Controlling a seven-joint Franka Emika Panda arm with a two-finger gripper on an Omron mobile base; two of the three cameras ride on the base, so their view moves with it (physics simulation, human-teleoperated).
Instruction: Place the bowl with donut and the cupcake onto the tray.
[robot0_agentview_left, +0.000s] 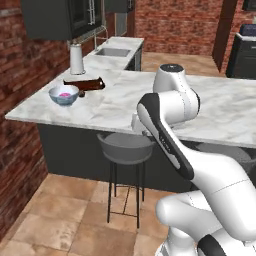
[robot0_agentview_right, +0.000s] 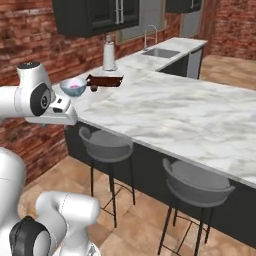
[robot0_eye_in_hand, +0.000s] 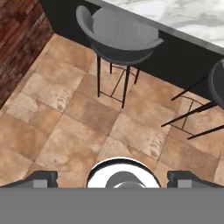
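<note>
I see the bowl (robot0_agentview_left: 64, 94) sitting on the marble counter (robot0_agentview_left: 150, 102) near its left end, with something pink inside it. From the right base view the bowl (robot0_agentview_right: 73, 86) sits near the counter's (robot0_agentview_right: 165, 112) far corner. The tray (robot0_agentview_left: 85, 84) lies flat just behind the bowl, toward the wall, and looks to be touching or almost touching it; in the right base view the tray (robot0_agentview_right: 106, 80) is just right of the bowl. A white paper-towel roll (robot0_agentview_left: 76, 59) stands upright behind the tray, and a sink (robot0_agentview_left: 113, 51) is set into the counter farther back.

My arm is folded up in front of the counter, well apart from the bowl and tray, with the hand aimed down at the floor. In the hand view the fingers (robot0_eye_in_hand: 112, 179) stand wide apart with nothing between them; one dark fingertip (robot0_eye_in_hand: 43, 178) shows at the lower left and one at the lower right. Below the hand I see the tiled floor (robot0_eye_in_hand: 65, 131) and a grey stool (robot0_eye_in_hand: 117, 37) tucked against the counter's dark front. A second stool (robot0_agentview_right: 196, 182) stands to its right.

I cannot make out the cupcake with any certainty.
</note>
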